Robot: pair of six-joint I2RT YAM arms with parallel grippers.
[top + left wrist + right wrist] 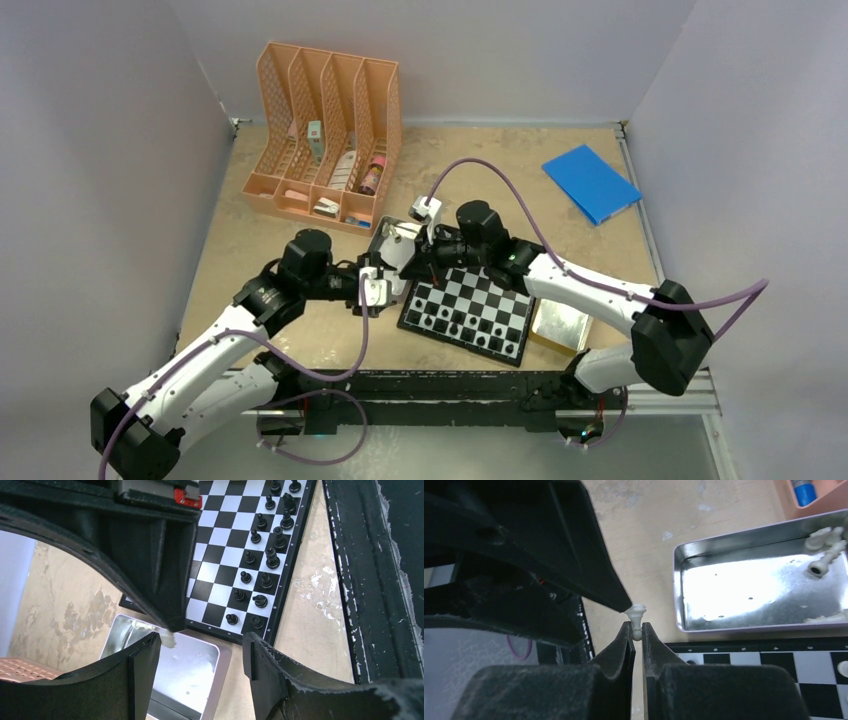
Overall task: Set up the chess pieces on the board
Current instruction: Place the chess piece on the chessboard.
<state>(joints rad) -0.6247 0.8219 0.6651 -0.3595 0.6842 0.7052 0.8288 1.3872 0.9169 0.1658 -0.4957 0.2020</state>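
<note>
White plastic is what my right hand (637, 630) has between its fingers: one white pawn (638, 621), pinched by the head with the jaws fully closed on it, the base showing beyond the fingertips. I hold it up in the air, close to my left hand, not yet above any square. My left hand (200, 655) stands about half open and holds nothing. One of its fingers comes very near to the base of the pawn; I cannot tell if it touches.

I judge that I am in the hand-over step, from right hand to left. The black pieces (271, 560) already stand in two rows along the near side of the board. The next move calls for closing the left hand on the pawn, and only then opening the right. The left hand should stay close, to take the pawn.

Some white pieces (819, 568) lie on their sides in the tin, mostly in one corner; the rest of its floor is bare metal. A second tin (558, 325) lies on the worktop (520, 170) beside the board; what it holds I cannot see. At the back, a peach file rack (325, 130) holds small things.
</note>
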